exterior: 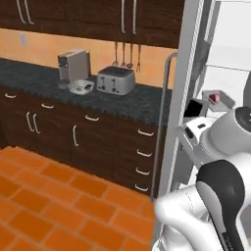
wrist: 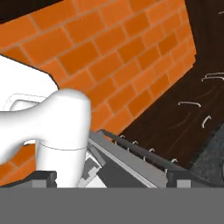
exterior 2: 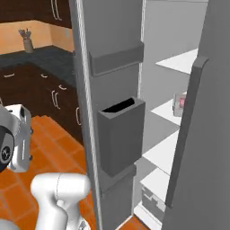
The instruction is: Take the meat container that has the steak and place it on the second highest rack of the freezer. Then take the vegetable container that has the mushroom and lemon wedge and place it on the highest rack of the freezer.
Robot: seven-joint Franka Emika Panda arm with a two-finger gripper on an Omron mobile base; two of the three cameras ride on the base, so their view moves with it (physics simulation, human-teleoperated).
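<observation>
The freezer (exterior 2: 179, 27) stands with its grey door (exterior 2: 114, 54) swung wide. Inside, the grey meat container (exterior 2: 179, 104) with the red-pink steak (exterior: 213, 98) rests on a white shelf (exterior 2: 164, 112), second from the top of those in view. My gripper (wrist: 111, 177) is open, its dark fingertips (wrist: 43, 177) far apart with nothing held, and it faces the orange floor. My white hand (exterior 2: 20, 128) hangs outside the freezer, left of the door. A white dish (exterior: 81, 87) on the counter holds small bits; I cannot tell whether it is the vegetable container.
A dark counter (exterior: 142, 100) carries a toaster (exterior: 115, 80) and a coffee machine (exterior: 72, 64), with dark cabinets below. The door carries deep bins (exterior 2: 121, 134). Empty white shelves lie above (exterior 2: 179, 62) and below (exterior 2: 161, 152) the meat container. A grey object (exterior 2: 150, 197) sits on the lowest shelf.
</observation>
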